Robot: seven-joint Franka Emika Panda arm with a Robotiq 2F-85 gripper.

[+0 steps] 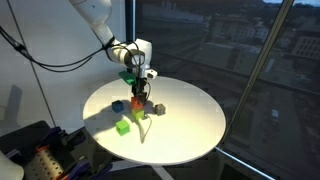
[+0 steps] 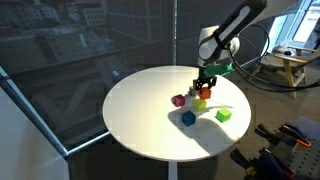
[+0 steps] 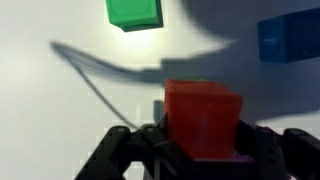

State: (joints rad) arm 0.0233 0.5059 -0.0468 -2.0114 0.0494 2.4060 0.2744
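One red plastic cube [image 3: 203,115] sits clamped between the fingers [image 3: 118,152] of the Robotiq gripper [image 3: 203,135]. We read the jaws as closed on its two side faces, with the block filling the gap between them. Being a cube, it has no long axis to speak of; its flat front face looks straight out ahead of the fingers.

Two loose blocks lie beyond the fingertips on the round white table [image 1: 190,125]. A green plastic cube [image 3: 134,12] is ahead and to the left of the fingers, and a blue plastic cube [image 3: 282,40] is ahead and off to the right, each well apart from the held block. In both exterior views the gripper [image 1: 140,88] [image 2: 204,88] points down over the cluster of blocks. We cannot tell from them whether the red cube hangs clear of the table or rests on something beneath it.
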